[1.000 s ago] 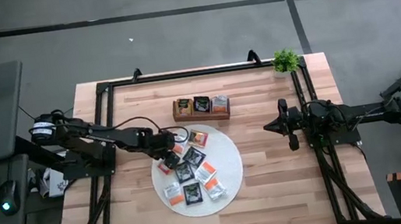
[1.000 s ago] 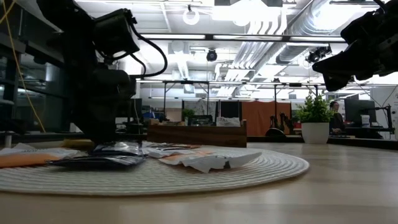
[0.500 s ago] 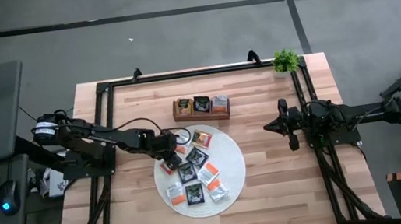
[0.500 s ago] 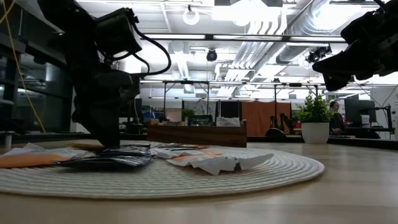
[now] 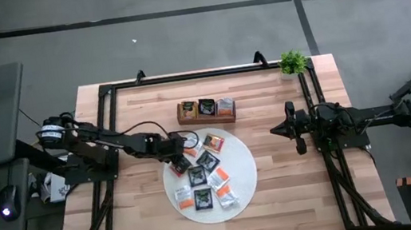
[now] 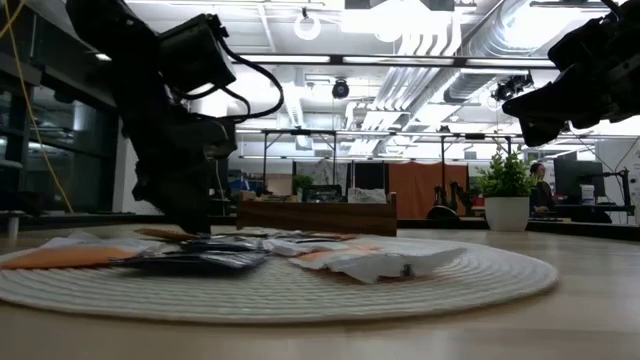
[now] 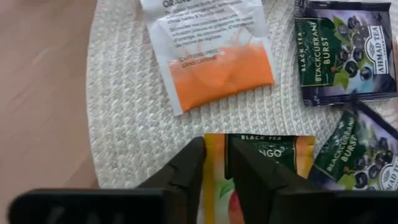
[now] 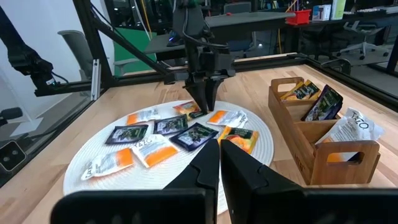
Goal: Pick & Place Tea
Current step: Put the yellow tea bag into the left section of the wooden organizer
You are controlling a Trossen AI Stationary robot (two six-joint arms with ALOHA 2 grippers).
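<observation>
Tabletop point(image 5: 281, 193): pale wood planks, black frame rails along the edges; grey floor around it. Room beyond: open workshop, ceiling ducts and lights.

Potted plant point(image 5: 292, 62): far right corner.

Wooden tray point(image 5: 206, 110): three compartments, sachets inside, just beyond the round white mat point(image 5: 242, 194).

Tea sachets point(image 5: 202, 198): scattered on the mat, black, orange, white.

Left end effector point(image 5: 177, 162): down at the mat's left edge, fingers closing on an orange-and-black sachet point(image 7: 264, 162).

Right end effector point(image 5: 276, 131): fingers together, empty, raised right of the mat.
</observation>
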